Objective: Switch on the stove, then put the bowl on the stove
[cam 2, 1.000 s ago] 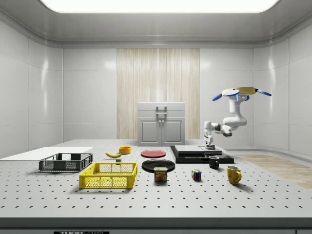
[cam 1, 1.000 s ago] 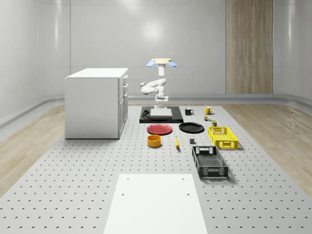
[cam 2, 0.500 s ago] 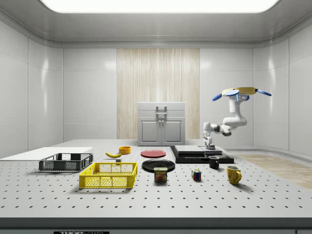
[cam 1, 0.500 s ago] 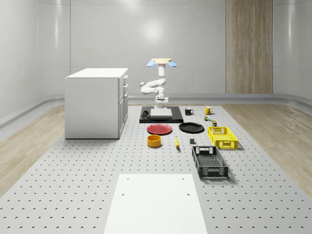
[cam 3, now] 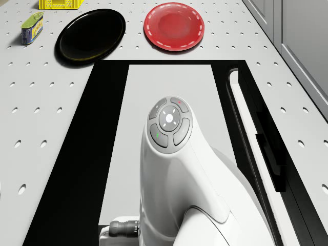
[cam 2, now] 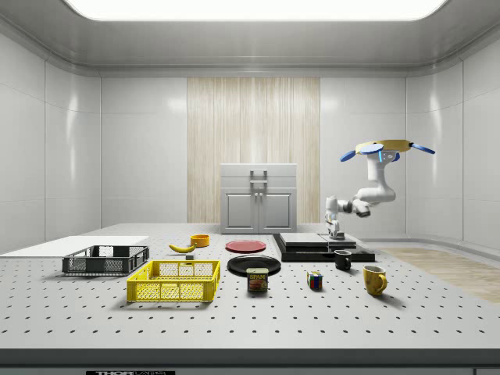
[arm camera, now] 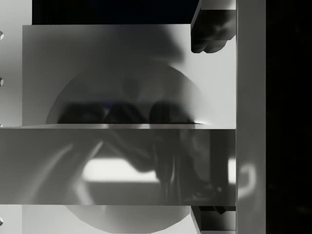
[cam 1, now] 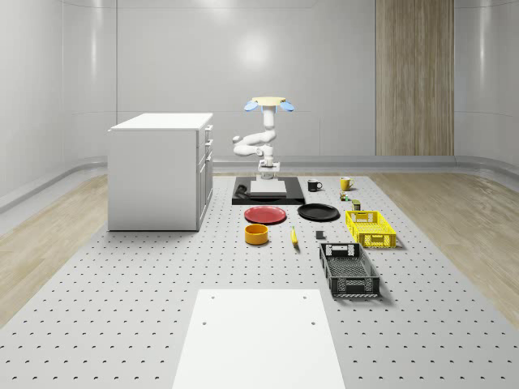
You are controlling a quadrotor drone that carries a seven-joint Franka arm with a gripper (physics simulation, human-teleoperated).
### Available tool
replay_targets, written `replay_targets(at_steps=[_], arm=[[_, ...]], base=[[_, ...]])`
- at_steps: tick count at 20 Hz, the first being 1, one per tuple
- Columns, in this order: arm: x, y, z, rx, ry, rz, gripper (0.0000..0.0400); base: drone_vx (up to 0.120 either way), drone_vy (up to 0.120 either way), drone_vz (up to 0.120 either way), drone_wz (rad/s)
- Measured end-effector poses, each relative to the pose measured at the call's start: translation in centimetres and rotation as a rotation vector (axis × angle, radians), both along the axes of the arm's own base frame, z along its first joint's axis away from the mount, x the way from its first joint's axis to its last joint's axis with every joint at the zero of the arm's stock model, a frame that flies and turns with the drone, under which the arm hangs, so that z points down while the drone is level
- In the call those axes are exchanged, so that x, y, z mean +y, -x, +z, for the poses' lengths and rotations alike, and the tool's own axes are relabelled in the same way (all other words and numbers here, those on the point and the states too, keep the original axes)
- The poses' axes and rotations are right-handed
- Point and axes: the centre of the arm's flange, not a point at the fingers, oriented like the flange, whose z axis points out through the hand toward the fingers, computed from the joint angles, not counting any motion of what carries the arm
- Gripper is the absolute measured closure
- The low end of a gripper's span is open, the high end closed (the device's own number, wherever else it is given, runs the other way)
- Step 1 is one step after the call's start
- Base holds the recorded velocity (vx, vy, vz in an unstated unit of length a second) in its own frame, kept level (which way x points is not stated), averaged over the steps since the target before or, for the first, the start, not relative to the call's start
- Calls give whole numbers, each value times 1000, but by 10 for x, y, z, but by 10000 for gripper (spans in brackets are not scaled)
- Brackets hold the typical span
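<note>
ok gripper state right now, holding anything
Gripper: low over the stove, under the hovering drone; open or shut cannot be told, and nothing visibly held.

I read one legible marking from my station: the word "SPAM" on the label of the small can (cam 2: 257,280), which stands on the perforated table (cam 2: 312,328) in the side view, just in front of the black plate (cam 2: 254,265) and beside the yellow basket (cam 2: 173,281). The same can (cam 3: 32,27) appears in the drone view, but there I cannot read its label. At the bottom edge of the side view, a dark strip (cam 2: 130,373) on the table's front carries light characters that are cut off; I cannot make them out. I find no other readable text, number or sign.
</note>
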Motion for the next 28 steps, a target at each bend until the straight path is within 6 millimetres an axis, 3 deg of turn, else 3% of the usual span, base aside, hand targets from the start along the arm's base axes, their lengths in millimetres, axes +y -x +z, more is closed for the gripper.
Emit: replay_targets(at_steps=[16,28], arm=[[-20,0,2,0,0,0,0],[-68,0,2,0,0,0,0]], base=[[0,0,0,0],[0,0,0,0]])
